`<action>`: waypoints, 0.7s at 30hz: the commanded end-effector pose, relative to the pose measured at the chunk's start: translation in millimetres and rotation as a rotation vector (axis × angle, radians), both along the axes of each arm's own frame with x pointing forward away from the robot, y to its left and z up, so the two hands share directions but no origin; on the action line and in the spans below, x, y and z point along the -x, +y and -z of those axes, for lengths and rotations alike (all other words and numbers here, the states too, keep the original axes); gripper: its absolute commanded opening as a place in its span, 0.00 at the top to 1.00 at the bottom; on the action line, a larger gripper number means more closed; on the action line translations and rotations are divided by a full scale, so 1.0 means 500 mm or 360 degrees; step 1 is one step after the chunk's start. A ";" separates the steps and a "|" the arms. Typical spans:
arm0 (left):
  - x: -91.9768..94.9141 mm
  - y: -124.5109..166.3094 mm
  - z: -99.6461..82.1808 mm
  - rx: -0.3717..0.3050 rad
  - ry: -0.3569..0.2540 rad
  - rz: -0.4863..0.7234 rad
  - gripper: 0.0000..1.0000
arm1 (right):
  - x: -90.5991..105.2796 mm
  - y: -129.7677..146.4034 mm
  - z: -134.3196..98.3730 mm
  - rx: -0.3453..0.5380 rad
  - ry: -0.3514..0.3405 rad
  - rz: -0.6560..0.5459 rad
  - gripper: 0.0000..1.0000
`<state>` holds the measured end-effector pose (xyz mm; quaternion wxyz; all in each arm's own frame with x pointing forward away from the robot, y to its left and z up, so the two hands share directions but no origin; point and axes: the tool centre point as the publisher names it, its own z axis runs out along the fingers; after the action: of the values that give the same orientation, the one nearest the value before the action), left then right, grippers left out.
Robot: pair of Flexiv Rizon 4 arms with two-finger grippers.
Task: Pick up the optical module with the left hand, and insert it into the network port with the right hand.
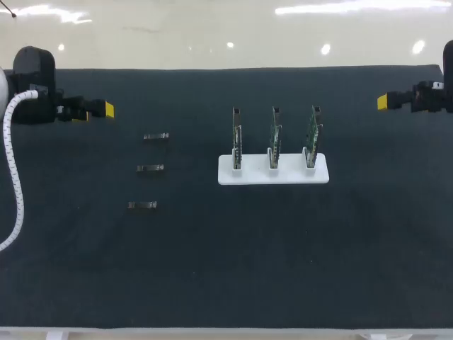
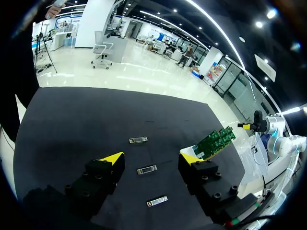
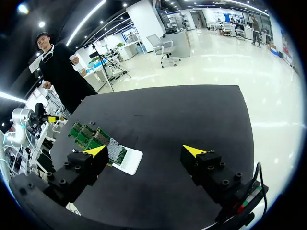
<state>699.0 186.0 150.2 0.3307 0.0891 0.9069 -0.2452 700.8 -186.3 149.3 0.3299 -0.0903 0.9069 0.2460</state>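
Three small metal optical modules lie in a column on the dark mat: a far one (image 1: 156,136), a middle one (image 1: 150,168) and a near one (image 1: 142,205). In the left wrist view they show as the far module (image 2: 138,140), the middle module (image 2: 147,169) and the near module (image 2: 157,202), ahead of the fingers. My left gripper (image 1: 106,109) (image 2: 151,158) is open at the left edge, apart from them. Three upright green network cards (image 1: 274,134) stand in a white holder (image 1: 273,176) (image 3: 129,162). My right gripper (image 1: 382,102) (image 3: 146,151) hangs open at the far right.
The dark mat (image 1: 226,269) covers the whole table. A white ribbed cable (image 1: 13,177) hangs from my left arm along the left edge. The holder with the cards rises near the middle.
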 end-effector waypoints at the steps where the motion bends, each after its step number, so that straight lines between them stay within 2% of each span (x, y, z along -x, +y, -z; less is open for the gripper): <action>1: -0.001 -0.002 -0.002 -0.0009 0.0007 -0.0005 0.00 | 0.002 0.002 -0.001 0.0007 0.0000 0.0009 0.00; 14: -0.001 -0.002 -0.002 -0.0009 0.0007 -0.0005 0.00 | 0.002 0.002 -0.001 0.0007 0.0000 0.0009 0.00; 19: 0.015 0.000 0.005 -0.0062 -0.0077 0.0166 0.00 | 0.002 0.002 -0.001 0.0007 0.0000 0.0009 0.00; 21: 0.022 0.000 0.010 -0.0123 -0.0095 0.0244 0.00 | 0.002 0.002 -0.001 0.0007 0.0000 0.0009 0.00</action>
<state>690.9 179.4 146.2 0.3351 0.1589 0.9007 -0.2263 700.8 -186.3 149.3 0.3299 -0.0903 0.9069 0.2460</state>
